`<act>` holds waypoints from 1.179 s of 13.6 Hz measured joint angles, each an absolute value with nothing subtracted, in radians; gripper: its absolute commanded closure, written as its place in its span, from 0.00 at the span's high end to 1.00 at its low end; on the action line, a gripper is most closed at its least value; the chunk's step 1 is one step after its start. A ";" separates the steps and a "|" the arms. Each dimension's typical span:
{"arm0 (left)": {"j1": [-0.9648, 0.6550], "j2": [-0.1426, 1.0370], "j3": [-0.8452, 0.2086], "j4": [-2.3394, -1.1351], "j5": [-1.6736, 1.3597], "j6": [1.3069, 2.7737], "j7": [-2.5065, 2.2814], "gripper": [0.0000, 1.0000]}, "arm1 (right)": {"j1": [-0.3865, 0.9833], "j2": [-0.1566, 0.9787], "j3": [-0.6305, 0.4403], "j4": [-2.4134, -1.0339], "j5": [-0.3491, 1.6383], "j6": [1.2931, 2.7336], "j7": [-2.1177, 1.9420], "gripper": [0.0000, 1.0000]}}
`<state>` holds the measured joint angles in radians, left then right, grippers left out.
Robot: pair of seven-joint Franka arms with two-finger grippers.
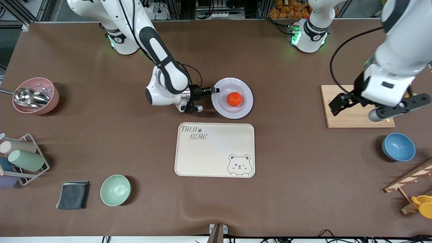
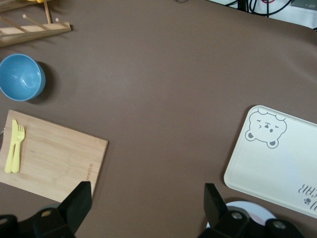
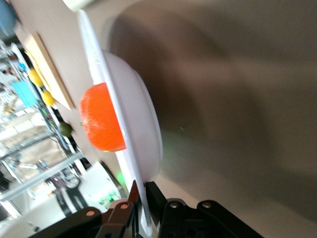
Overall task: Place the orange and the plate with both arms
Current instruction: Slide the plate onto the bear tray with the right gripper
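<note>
The pale lavender-white plate (image 1: 243, 107) is at mid-table, just farther from the front camera than the cream bear tray (image 1: 214, 150). The orange (image 1: 234, 99) rests in its middle. My right gripper (image 1: 213, 90) is shut on the plate's rim on the side toward the right arm's end. In the right wrist view the rim (image 3: 138, 124) is pinched between the jaws of the right gripper (image 3: 143, 198), the orange (image 3: 101, 119) sits on top, and a shadow lies under the plate. My left gripper (image 1: 379, 103) hangs open and empty over the wooden cutting board (image 1: 354, 118). It also shows in the left wrist view (image 2: 146, 193).
A yellow fork (image 2: 15, 148) lies on the board. A blue bowl (image 1: 398, 147) and a wooden rack (image 1: 410, 179) are near the left arm's end. A pink bowl with a metal scoop (image 1: 35, 96), a cup rack (image 1: 23, 162), a dark cloth (image 1: 73, 194) and a mint bowl (image 1: 115, 190) are toward the right arm's end.
</note>
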<state>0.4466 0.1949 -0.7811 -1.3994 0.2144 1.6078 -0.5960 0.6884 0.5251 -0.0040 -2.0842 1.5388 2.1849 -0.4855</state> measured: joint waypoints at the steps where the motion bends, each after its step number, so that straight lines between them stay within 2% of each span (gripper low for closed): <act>1: 0.473 0.181 -0.781 -1.399 0.199 1.605 -0.554 1.00 | 0.676 0.519 -0.005 -2.084 1.560 2.186 -0.485 0.00; 5: 0.510 0.163 -0.781 -1.400 0.192 1.589 -0.485 1.00 | 0.630 0.484 -0.007 -2.080 1.636 2.180 -0.485 0.00; 8: 0.539 0.146 -0.759 -1.399 0.104 1.587 -0.354 1.00 | 0.572 0.463 -0.009 -2.077 1.677 2.121 -0.490 0.00; 9: 0.519 0.125 -0.699 -1.400 0.061 1.587 -0.291 1.00 | 0.547 0.462 -0.010 -2.071 1.688 2.114 -0.503 0.00; 12: 0.281 0.052 -0.361 -1.421 0.004 1.565 -0.175 1.00 | 0.477 0.472 -0.014 -2.023 1.692 2.113 -0.516 0.00; 16: 0.031 0.010 -0.108 -1.460 0.002 1.534 -0.160 1.00 | 0.426 0.593 -0.015 -1.895 1.694 2.113 -0.571 0.00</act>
